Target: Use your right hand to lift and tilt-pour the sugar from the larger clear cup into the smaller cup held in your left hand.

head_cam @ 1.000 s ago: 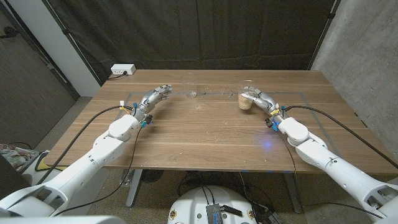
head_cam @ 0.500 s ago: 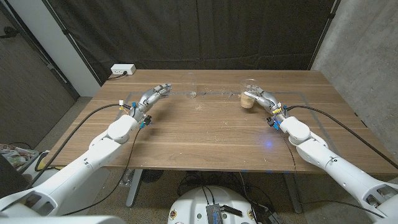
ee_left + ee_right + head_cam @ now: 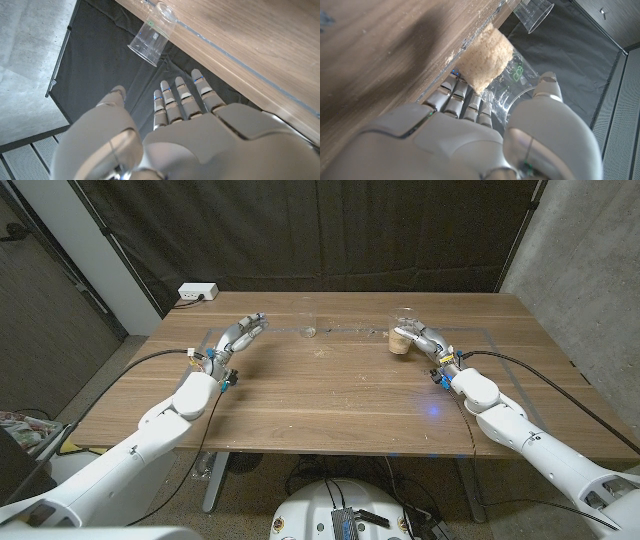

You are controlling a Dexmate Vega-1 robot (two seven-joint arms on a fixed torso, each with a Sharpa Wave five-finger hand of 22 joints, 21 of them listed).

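The larger clear cup (image 3: pixel 402 330) holds brown sugar (image 3: pixel 398 343) in its bottom and is held upright just above the table at the back right. My right hand (image 3: pixel 424 340) grips it from the right; in the right wrist view the fingers (image 3: pixel 465 100) and thumb wrap the larger cup (image 3: pixel 517 82) just above the sugar (image 3: pixel 487 62). The smaller clear cup (image 3: pixel 308 320) stands free at the back middle, seen also as the smaller cup (image 3: pixel 152 34) and the smaller cup (image 3: pixel 534 12). My left hand (image 3: pixel 240 337) is open to the left of it, fingers (image 3: pixel 175 100) stretched toward it, apart from it.
A white power box (image 3: pixel 197 292) sits at the table's back left corner. Blue tape lines (image 3: pixel 470 332) mark a rectangle on the wooden table (image 3: pixel 330 395). A few grains lie scattered between the cups (image 3: pixel 350 330). A black curtain hangs behind.
My left hand has risen a little and drawn slightly left, away from the smaller cup. My right hand has shifted the larger cup slightly to the right.
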